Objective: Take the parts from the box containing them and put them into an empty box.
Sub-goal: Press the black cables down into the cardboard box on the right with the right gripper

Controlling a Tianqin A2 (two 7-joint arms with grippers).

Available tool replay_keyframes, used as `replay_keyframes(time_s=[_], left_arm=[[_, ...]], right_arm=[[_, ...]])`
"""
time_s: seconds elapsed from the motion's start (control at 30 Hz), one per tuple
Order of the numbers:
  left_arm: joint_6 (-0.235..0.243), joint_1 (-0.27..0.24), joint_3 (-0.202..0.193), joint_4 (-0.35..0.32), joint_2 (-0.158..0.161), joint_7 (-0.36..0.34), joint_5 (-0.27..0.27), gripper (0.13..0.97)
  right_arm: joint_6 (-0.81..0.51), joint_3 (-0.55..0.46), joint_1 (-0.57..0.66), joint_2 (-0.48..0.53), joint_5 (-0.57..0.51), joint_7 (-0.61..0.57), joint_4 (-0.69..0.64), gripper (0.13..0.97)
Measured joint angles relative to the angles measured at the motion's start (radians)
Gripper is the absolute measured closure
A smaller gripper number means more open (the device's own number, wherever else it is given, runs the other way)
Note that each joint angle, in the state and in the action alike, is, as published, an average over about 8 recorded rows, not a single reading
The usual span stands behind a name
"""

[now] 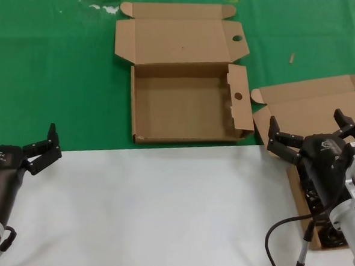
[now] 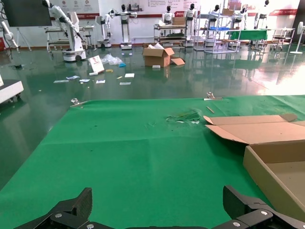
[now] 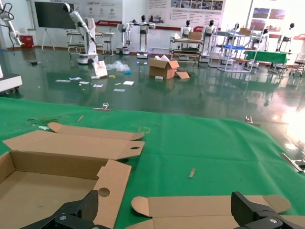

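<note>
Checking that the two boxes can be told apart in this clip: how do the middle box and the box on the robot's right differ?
The middle box lies fully in view with a bare floor; the right box is partly hidden by the right gripper, with dark items showing in its tray. The middle box has round holes in a lid tab and a side flap; none show on the right box. Both are shallow brown cardboard, lids open.

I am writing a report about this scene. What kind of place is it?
Probably a robot laboratory or showroom hall: other robot arms on stands, metal shelving, and a green-covered work table with cardboard boxes.
</note>
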Motion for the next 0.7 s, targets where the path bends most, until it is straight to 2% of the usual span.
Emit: replay_keyframes(time_s=[0.7], left_arm=[[0.000, 0.000, 0.000, 0.000, 0.000, 0.000, 0.000, 0.132]], right_arm=[[0.000, 0.000, 0.000, 0.000, 0.000, 0.000, 0.000, 0.129]])
